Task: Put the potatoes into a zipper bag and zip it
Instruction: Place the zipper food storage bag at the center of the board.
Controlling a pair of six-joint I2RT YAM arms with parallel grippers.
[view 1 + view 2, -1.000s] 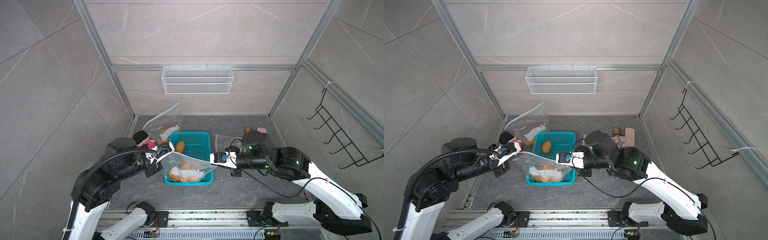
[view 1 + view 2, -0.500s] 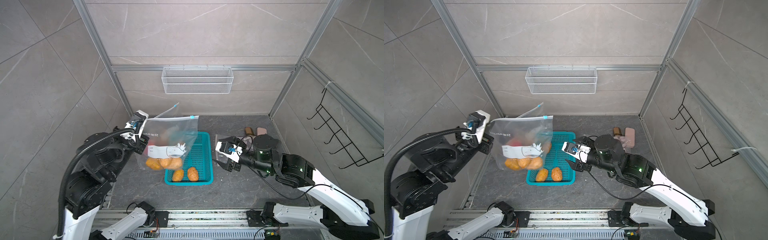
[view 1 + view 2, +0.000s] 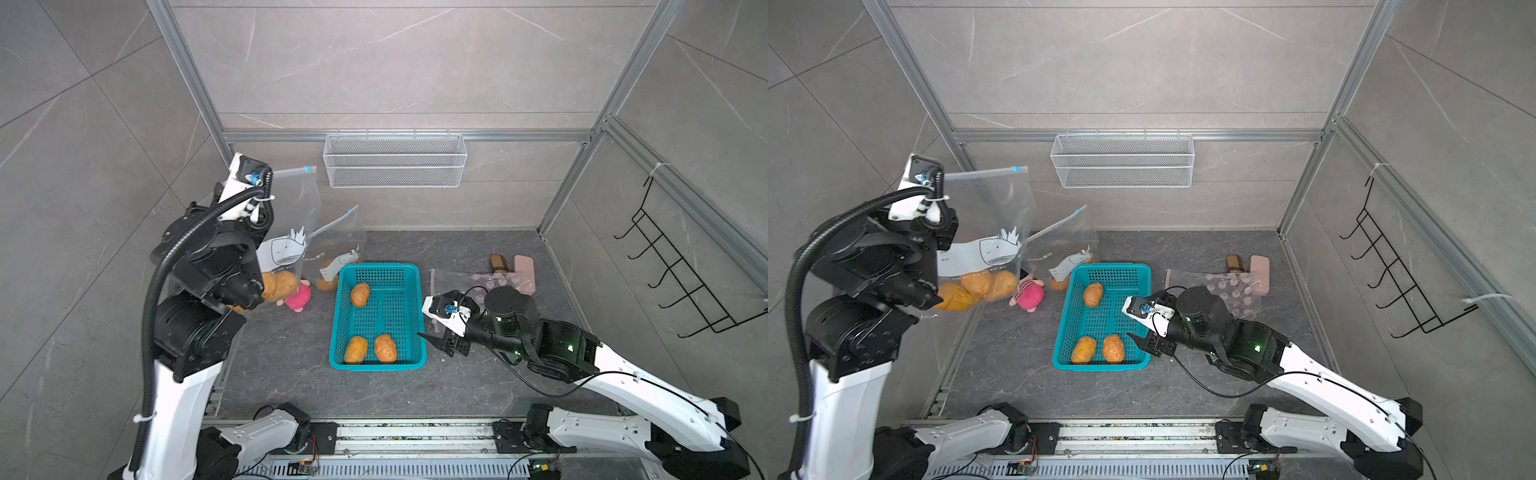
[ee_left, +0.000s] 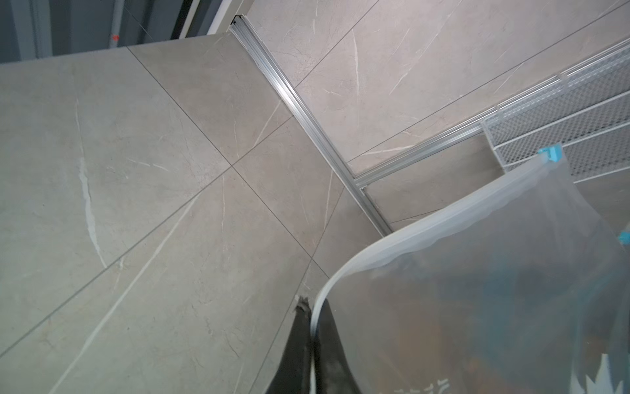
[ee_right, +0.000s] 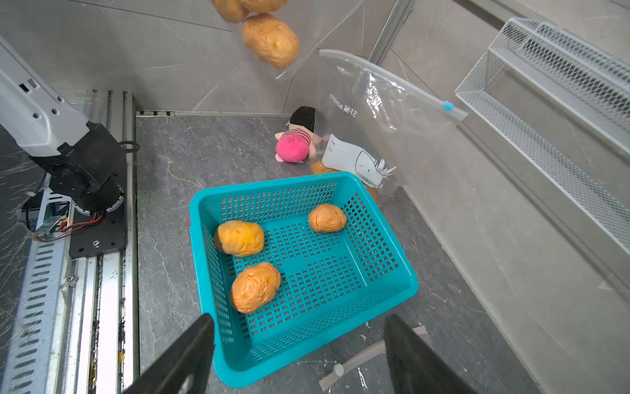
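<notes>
Three potatoes (image 3: 360, 294) lie loose in the teal basket (image 3: 376, 366). More potatoes sag in the bottom of the zipper bag (image 3: 984, 208), which your left claw (image 4: 311, 308) pinches by a top corner, high off the bench (image 3: 291, 374). This bag looks loaded and zipped, and your right claw (image 5: 299, 320) hangs spread by the basket's rim; next, likely, drop it over a basket potato and bring the bag's mouth within reach.

I see orange-tan potatoes (image 3: 360, 294) against a teal grid-holed basket (image 3: 376, 266), a clear zipper bag (image 3: 984, 208) with white whale print and blue slider (image 3: 1016, 168), a pink black-haired doll (image 5: 294, 146), grey veined tabletop (image 3: 291, 353).
</notes>
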